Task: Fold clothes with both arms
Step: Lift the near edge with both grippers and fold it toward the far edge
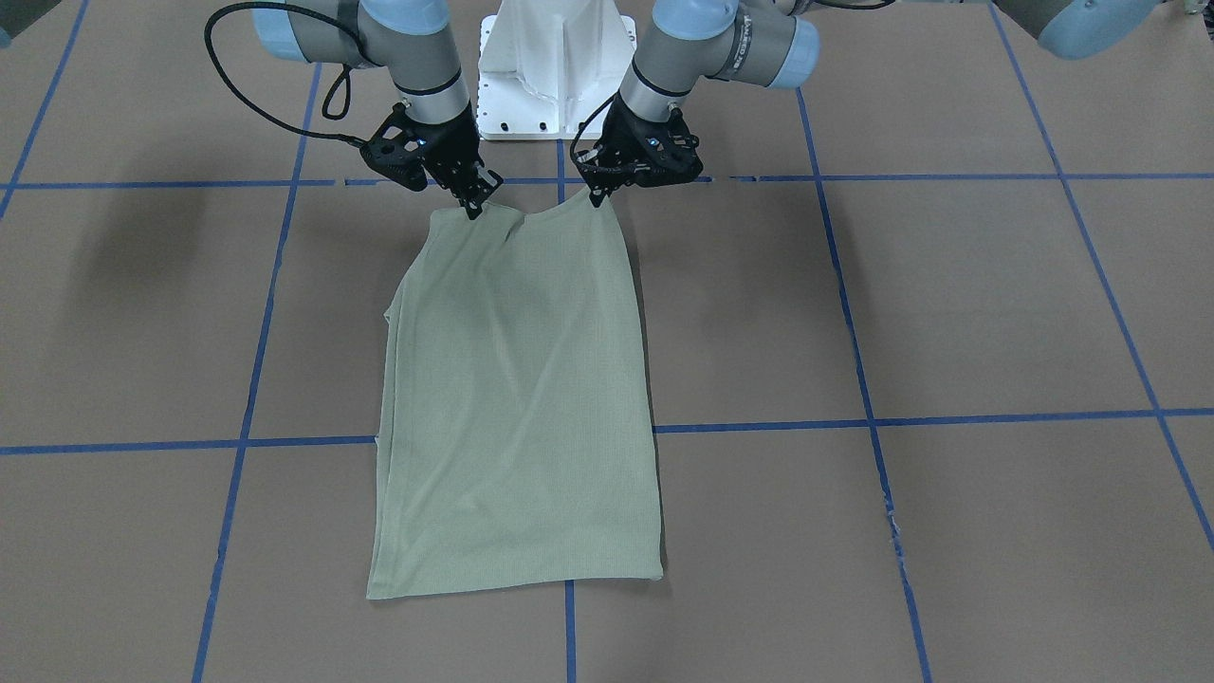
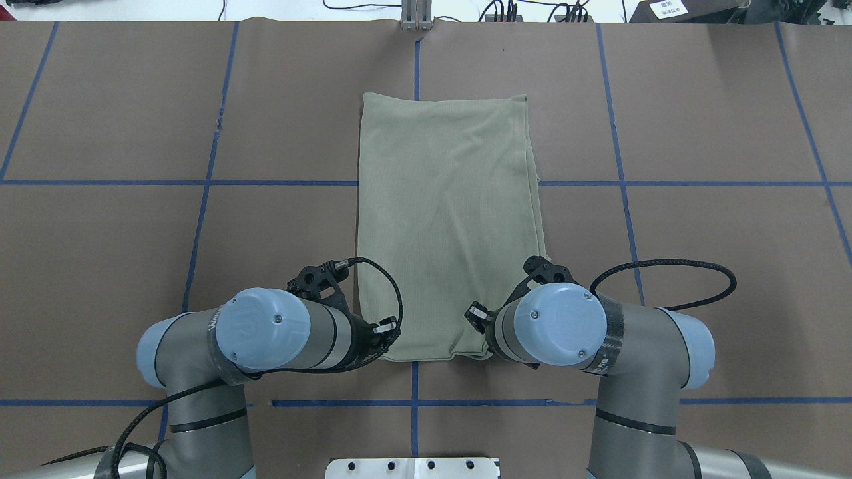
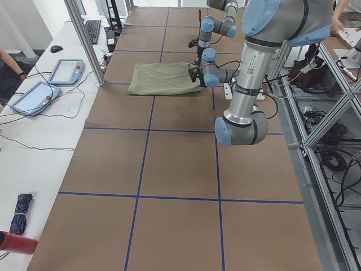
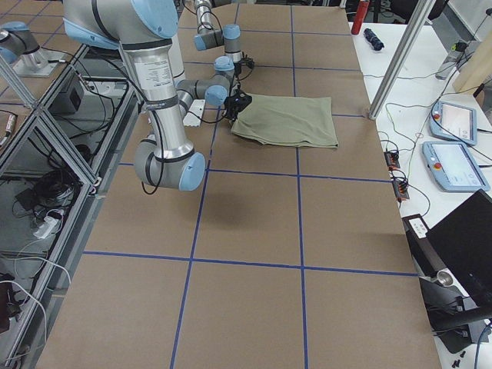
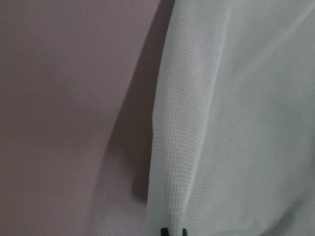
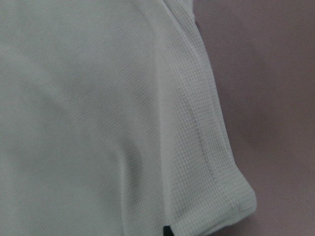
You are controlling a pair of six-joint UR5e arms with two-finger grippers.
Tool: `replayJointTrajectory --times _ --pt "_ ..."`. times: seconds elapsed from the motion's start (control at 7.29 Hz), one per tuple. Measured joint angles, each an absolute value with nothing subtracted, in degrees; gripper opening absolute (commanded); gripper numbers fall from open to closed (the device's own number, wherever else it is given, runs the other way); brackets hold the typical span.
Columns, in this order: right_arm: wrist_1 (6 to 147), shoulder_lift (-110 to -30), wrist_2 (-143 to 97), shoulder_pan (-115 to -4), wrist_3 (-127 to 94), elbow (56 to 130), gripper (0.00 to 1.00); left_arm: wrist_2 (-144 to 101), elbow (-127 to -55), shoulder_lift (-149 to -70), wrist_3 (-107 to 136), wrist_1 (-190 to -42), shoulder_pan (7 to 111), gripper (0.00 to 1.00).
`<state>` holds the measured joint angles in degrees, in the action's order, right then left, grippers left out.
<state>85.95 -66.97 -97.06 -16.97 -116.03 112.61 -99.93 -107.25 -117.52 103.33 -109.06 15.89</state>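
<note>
At the black cabled two-finger left gripper (image 1: pixel 599 195): pressed together on one corner of the olive-green ribbed knit shirt (image 1: pixel 517 398), pinching the cloth right at the tips. Same at the black two-finger right gripper (image 1: pixel 472 207), clamped on the other corner of that short edge, just across from its partner. Between the two grippers, a shallow sag in the held edge and a few wrinkles fanning away from the right gripper's pinch. Looks raised a little off the surface there, though hard to judge how far. Away from both grippers, flat and already narrowed to a long rectangle, with no sleeve showing and a doubled layer peeking out along the side beyond the right gripper. Stretches straight out from the fingertips to a far edge well apart from them, lying on the brown paper-covered table (image 1: pixel 948 304) crossed by blue tape lines. Behind the wrists, the white metal pedestal (image 1: pixel 555 66). Judged as the start of the lengthwise fold, with corners taken and the carry not yet made. Calls next for lifting both corners together, keeping them level and equally spread, sweeping away from the pedestal over the shirt, and laying the held edge on or near the far edge without dragging the lower layer.
</note>
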Motion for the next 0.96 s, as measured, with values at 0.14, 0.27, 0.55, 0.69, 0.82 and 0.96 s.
replayJointTrajectory --times 0.14,0.27,0.55,0.69,0.82,0.96 --pt "85.99 -67.31 -97.78 -17.09 -116.02 114.61 0.00 -99.88 -110.85 -117.38 103.37 -105.51 14.52 0.00" --pt "86.13 -67.66 -98.76 -16.92 -116.03 116.98 0.00 -99.72 -114.50 -117.23 103.41 -101.85 12.74 0.00" --pt "86.43 -68.89 -101.86 -15.38 -116.09 122.06 0.00 -99.53 -123.37 -114.97 103.44 -94.21 10.07 0.00" --pt "86.49 -69.68 -104.00 -14.92 -116.10 124.41 0.00 -99.56 -127.75 -113.41 103.41 -90.83 9.64 0.00" --pt "86.50 -70.02 -105.58 -14.94 -116.08 125.72 0.00 -99.69 -129.98 -112.65 103.33 -88.35 9.59 0.00" --pt "86.43 -69.85 -106.05 -15.61 -115.96 125.71 0.00 -99.70 -130.05 -112.81 103.27 -87.38 9.65 0.00"
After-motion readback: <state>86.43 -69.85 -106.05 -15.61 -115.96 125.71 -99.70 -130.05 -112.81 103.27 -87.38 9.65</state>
